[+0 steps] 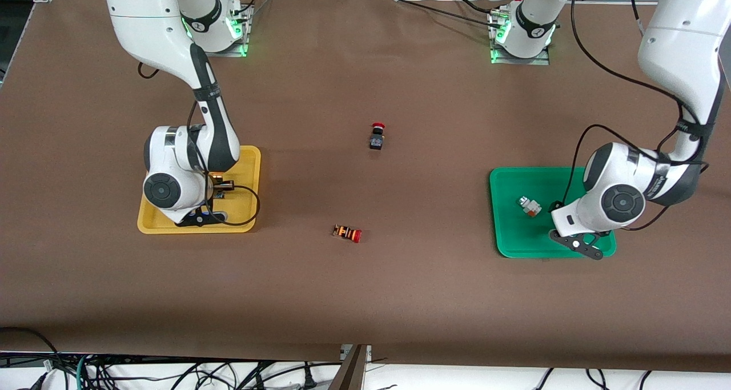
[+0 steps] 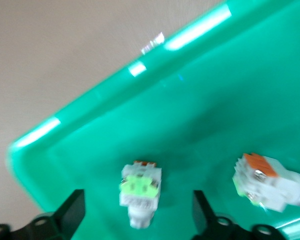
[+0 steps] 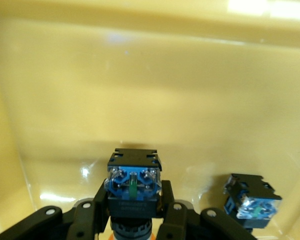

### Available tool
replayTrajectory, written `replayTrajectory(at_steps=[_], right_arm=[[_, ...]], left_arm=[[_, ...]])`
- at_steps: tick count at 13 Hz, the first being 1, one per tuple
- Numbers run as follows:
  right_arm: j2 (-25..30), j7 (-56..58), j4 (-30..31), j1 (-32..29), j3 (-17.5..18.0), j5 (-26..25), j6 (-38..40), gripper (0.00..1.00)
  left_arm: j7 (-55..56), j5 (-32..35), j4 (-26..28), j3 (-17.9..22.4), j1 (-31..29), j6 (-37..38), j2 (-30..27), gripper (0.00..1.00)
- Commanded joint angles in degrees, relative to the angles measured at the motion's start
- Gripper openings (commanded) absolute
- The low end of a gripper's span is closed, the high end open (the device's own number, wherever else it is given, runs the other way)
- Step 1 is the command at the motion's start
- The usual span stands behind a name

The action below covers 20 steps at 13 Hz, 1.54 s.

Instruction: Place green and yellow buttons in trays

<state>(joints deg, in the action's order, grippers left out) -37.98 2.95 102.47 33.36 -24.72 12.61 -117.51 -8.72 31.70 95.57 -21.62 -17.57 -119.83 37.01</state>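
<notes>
Brown cloth-covered table [image 1: 365, 298] fills the front view. Two shallow plastic trays w/ raised rims and rounded corners sit on it. The green tray [image 1: 514, 179] is at approx 3 o'clock from table centre and the yellow tray [image 1: 254, 167] at approx 9.

Left gripper [image 2: 138, 212] hangs low over the green tray, fingers [image 2: 72, 215] spread apart. One whitish-grey button w/ light green face [image 2: 140, 190] lies on the tray floor between them, touching neither. Its long axis runs roughly along the gap. The second grey-green button [image 2: 270, 182] lies just beside it, on its side. A straight lift looks enough to clear both.

Right gripper [image 3: 134, 200] is down in the yellow tray, clamped on the boxy black body of a yellow-capped button [image 3: 134, 182]. The blue terminal end points at the glossy tray floor, and the cap end is tucked back toward the wrist. The other black-bodied button [image 3: 252, 200] lies near it. The next move is prob. just opening the fingers.

Not for the trays: red-capped black switch [image 1: 377, 136] near table centre. Red-capped orange-striped switch [image 1: 347, 233] lies on its side at approx 6 o'clock from it.
</notes>
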Motion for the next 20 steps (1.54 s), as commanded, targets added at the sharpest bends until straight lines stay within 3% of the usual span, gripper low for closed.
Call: replayTrajectory(at_steps=[1, 4, 6, 7, 9, 10, 11, 13, 15, 20], right_arm=[[2.6, 0.4, 1.0, 0.7, -0.1, 0.4, -0.1, 1.0], [2.6, 0.5, -2.9, 0.2, -0.2, 0.4, 3.9, 1.0], [2.4, 0.1, -6.7, -1.1, 0.9, 0.2, 7.7, 1.0], [3.2, -0.4, -6.9, -4.0, 4.2, -0.5, 8.3, 1.0], [6.3, -0.9, -6.8, -15.7, 16.5, -6.4, 8.7, 1.0], [7.2, -0.9, -6.6, -21.3, 22.7, -10.9, 8.9, 1.0], [9.3, -0.9, -5.9, -25.4, 26.4, -13.6, 10.1, 1.0], [14.0, -0.9, -5.6, -27.6, 27.6, -14.5, 15.8, 1.0], [19.8, -0.8, -5.6, -29.2, 27.7, -14.7, 21.4, 1.0], [35.7, -0.4, -7.8, -29.8, 27.7, -14.7, 32.5, 1.0]], left_arm=[[-0.7, -2.2, -2.0, -1.6, -0.1, 6.4, -7.3, 1.0], [-0.8, -13.9, -6.5, -1.9, -1.1, 13.0, -11.5, 1.0], [-0.2, -17.1, -7.0, -1.8, -1.7, 13.4, -15.5, 1.0], [-0.4, -17.8, -7.0, -1.8, -1.8, 14.3, -17.5, 1.0], [0.3, -21.8, -7.0, -0.6, -1.7, 16.5, -22.5, 1.0], [1.4, -23.3, -6.5, 2.9, 0.7, 17.1, -25.3, 1.0], [2.6, -24.9, -5.0, 9.1, 6.4, 18.7, -28.5, 1.0], [4.4, -29.1, -1.5, 20.1, 15.2, 19.4, -34.7, 1.0], [4.6, -29.1, 3.3, 26.0, 20.4, 19.2, -40.1, 1.0], [4.4, -29.0, 2.3, 26.9, 21.5, 22.9, -39.2, 1.0]])
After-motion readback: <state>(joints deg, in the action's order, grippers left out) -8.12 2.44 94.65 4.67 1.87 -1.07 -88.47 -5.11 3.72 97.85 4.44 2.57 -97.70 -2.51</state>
